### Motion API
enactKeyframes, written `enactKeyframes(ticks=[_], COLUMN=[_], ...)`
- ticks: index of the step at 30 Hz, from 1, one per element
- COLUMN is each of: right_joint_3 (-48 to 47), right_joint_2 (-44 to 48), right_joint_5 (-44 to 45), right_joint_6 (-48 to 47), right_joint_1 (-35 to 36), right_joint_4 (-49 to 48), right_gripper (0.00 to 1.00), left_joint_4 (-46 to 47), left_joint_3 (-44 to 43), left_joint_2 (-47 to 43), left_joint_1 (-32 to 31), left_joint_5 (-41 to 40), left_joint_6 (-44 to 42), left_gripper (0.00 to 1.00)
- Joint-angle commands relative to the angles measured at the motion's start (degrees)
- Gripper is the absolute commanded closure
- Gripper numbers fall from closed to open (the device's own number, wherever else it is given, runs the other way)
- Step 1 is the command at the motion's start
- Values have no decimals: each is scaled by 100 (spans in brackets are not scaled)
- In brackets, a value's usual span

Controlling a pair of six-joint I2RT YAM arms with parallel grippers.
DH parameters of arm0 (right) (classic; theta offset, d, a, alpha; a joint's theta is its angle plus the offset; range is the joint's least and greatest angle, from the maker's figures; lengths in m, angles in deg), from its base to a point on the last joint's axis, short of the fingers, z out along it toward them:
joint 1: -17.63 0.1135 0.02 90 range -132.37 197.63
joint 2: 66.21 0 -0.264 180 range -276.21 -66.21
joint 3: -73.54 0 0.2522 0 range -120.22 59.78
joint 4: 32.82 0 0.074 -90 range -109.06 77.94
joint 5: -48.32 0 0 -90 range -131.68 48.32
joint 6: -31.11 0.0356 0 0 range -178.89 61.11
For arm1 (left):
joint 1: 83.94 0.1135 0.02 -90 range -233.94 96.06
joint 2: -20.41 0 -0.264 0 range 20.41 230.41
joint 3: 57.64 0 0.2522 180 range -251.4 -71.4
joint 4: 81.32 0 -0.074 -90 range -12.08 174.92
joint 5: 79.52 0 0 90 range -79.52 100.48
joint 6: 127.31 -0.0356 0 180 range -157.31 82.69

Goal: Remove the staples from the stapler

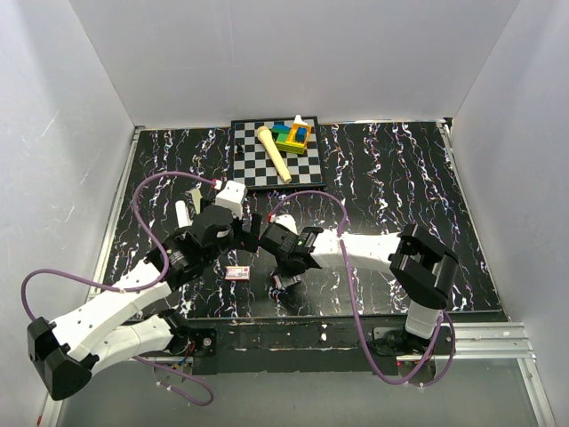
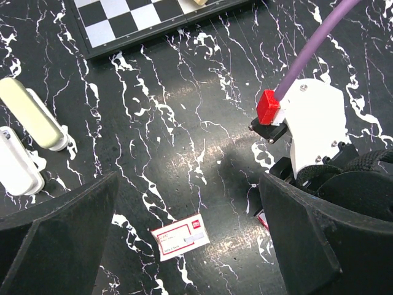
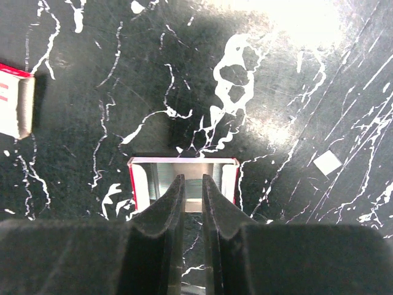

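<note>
Left arm (image 1: 102, 316): white shell links, black joint housings. Right arm (image 1: 369, 249): same finish, with one bulky black joint block well behind the pincer.

Left pincer (image 2: 190, 246): broad matte-black fingers (image 2: 61, 233).

Right pincer (image 3: 191, 187): black fingers with scalloped inner edges. Just behind it sit a white wrist cover (image 2: 316, 123) with small screws, a red plug (image 2: 268, 106) and a purple cable (image 2: 314, 49).

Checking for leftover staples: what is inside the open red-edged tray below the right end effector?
Silvery metal fills the tray, likely staples. The fingers of the right end effector cover its near part, so the amount is hidden.
</note>
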Motion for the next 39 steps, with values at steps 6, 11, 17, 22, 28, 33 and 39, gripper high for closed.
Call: enactKeyframes(ticks=[6, 11, 17, 22, 28, 33, 39], right_joint_3=[-572, -581, -555, -432, -309, -256, -221], right_joint_2=[174, 156, 235, 393, 630, 692, 701], right_joint_5=[158, 184, 219, 263, 395, 466, 483], right_joint_6=[-65, -56, -56, -30, -21, -21, -21], right_joint_1=[326, 326, 326, 326, 326, 317, 317], right_joint_4=[-401, -357, -330, -313, -260, -225, -216], right_gripper=[81, 81, 81, 81, 81, 81, 81], left_joint_4=[306, 174, 147, 95, 60, 42, -28], left_joint_3=[49, 14, 14, 23, 23, 31, 23], left_joint_2=[-190, -199, -269, -296, -322, -463, -577], left_joint_1=[-57, -30, 49, 101, 128, 172, 549], left_joint_5=[-177, -361, -423, -467, -520, -660, -714], left_joint_6=[72, 72, 46, 20, -7, -51, -174], left_gripper=[2, 2, 2, 2, 2, 2, 2])
